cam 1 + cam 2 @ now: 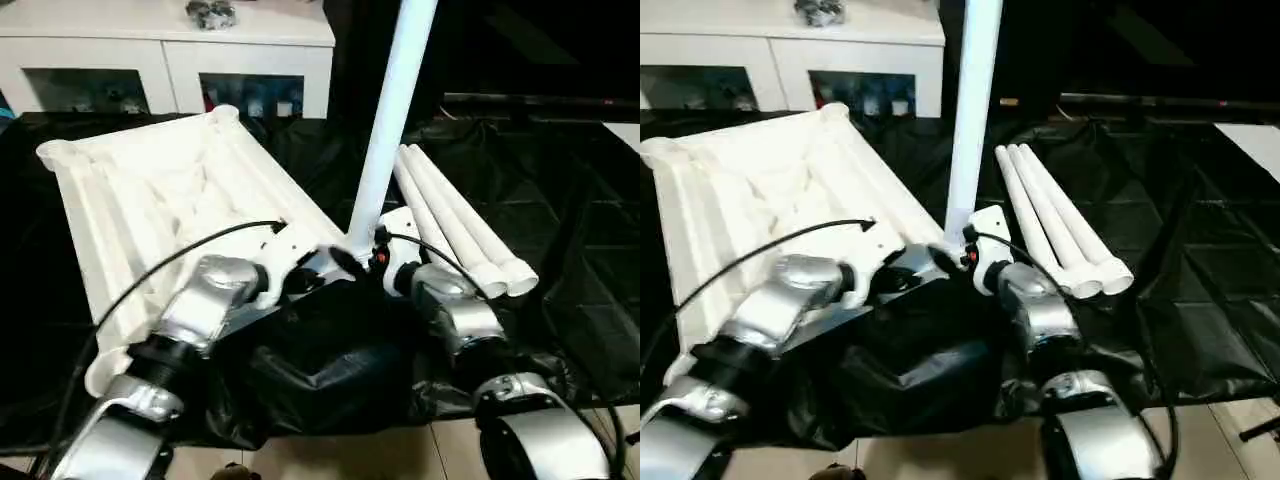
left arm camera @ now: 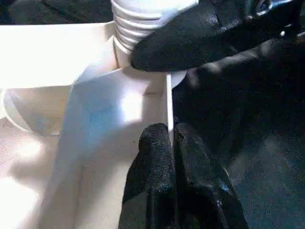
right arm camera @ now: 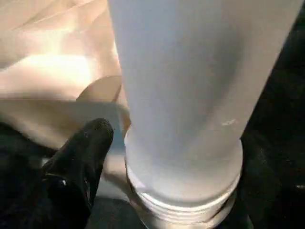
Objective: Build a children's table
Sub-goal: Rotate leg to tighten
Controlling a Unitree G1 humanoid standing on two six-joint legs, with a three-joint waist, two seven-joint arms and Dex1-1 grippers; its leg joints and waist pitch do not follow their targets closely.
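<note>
The children's table top lies upside down on black cloth, ribbed underside up. One white leg stands upright in its near right corner socket, and the ridged end sits at the socket mouth. Three more legs lie side by side to the right. My left gripper is shut on a thin wall of the table top close to that socket. My right gripper is at the base of the upright leg. One of its fingers stands slightly off the leg; the other is hidden behind it.
A white cabinet with glass doors stands behind the table top. Black cloth covers the work area and bunches up in front of my arms. Pale floor tiles show at the near edge.
</note>
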